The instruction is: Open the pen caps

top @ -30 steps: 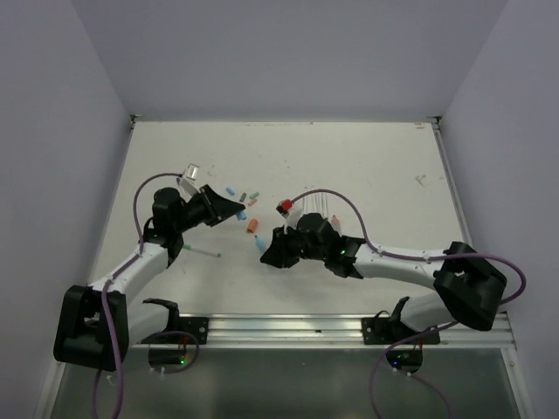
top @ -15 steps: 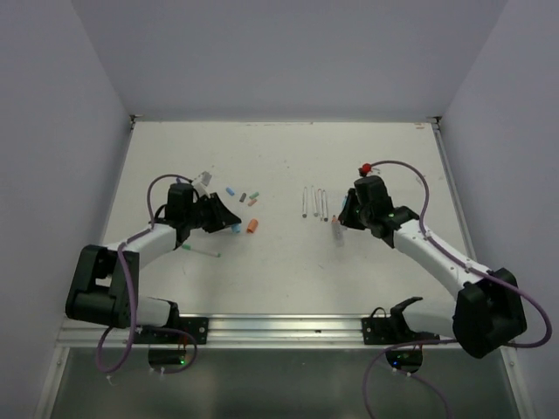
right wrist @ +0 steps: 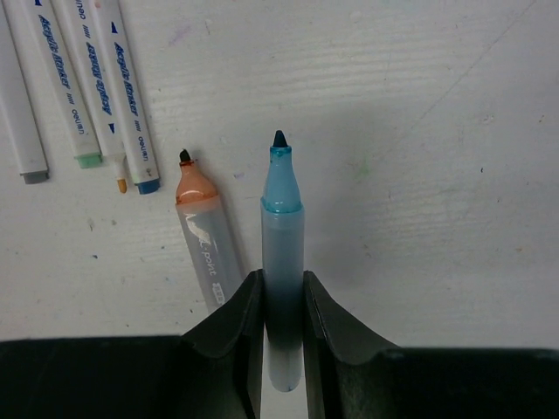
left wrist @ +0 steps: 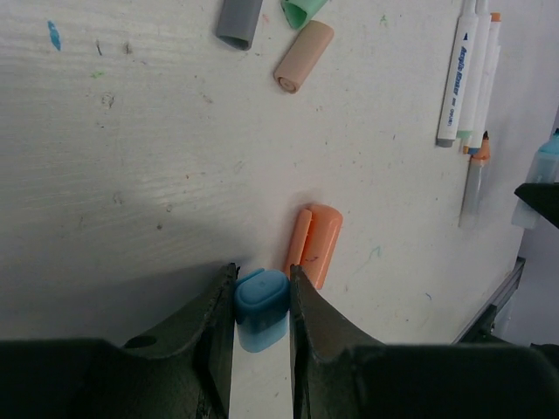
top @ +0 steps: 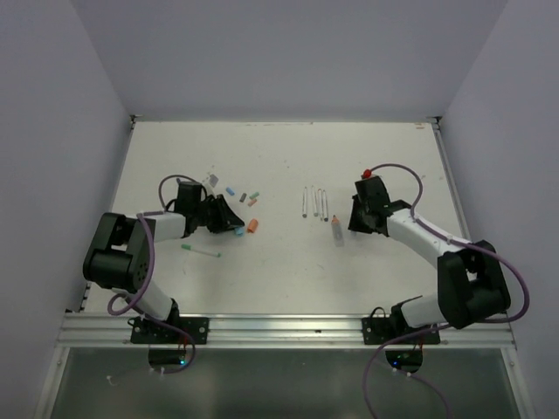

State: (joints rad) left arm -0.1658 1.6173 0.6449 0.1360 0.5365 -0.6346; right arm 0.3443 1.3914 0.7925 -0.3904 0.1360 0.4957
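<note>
Smooth glossy light blue plastic cap (left wrist: 261, 303), matt orange plastic cap (left wrist: 319, 243), frosted translucent plastic marker barrel (right wrist: 282, 249), matt white table (left wrist: 131, 157) with fine wood-like grain, metal rail (top: 279, 325) at its near edge

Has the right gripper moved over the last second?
Yes. The right gripper swung rightward, from left of the marker row to its right.

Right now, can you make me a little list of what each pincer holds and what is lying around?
left pincer: shut on blue cap
right pincer: shut on blue marker, tip bare
orange cap: lying right beside blue cap
orange marker: lying flat beside blue marker, tip bare
loose caps: grey cap, green cap, tan cap
thin pens: side by side in a row
</note>
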